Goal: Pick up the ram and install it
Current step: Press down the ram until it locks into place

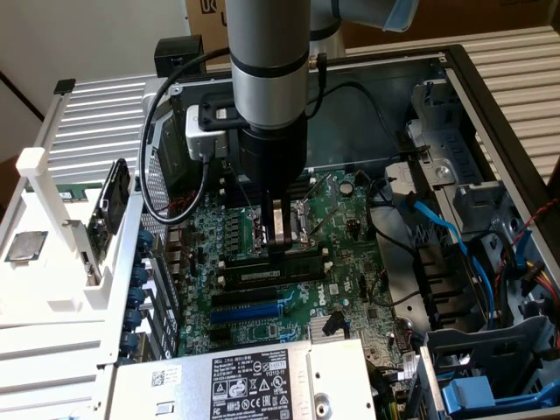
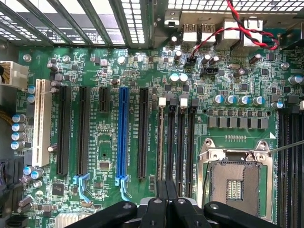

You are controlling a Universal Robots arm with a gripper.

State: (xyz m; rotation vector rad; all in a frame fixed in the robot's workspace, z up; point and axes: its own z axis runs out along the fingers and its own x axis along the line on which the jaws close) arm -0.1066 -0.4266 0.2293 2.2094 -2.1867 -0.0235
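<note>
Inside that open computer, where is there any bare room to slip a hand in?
Little. The barest patch is green board between the black slots and the blue slot. Around the gripper and CPU socket it is crowded; toward the exterior view's right, blue cables crowd the drive bays.

The motherboard (image 1: 341,227) is laid inside the case (image 1: 490,114) — the gripper (image 1: 280,245) is set upon its slots (image 1: 271,271).

The exterior view looks down at an angle into the open computer case (image 1: 490,105). The wrist view faces the motherboard (image 2: 109,166) closely, straight on. Both share its blue slot (image 1: 249,312).
</note>
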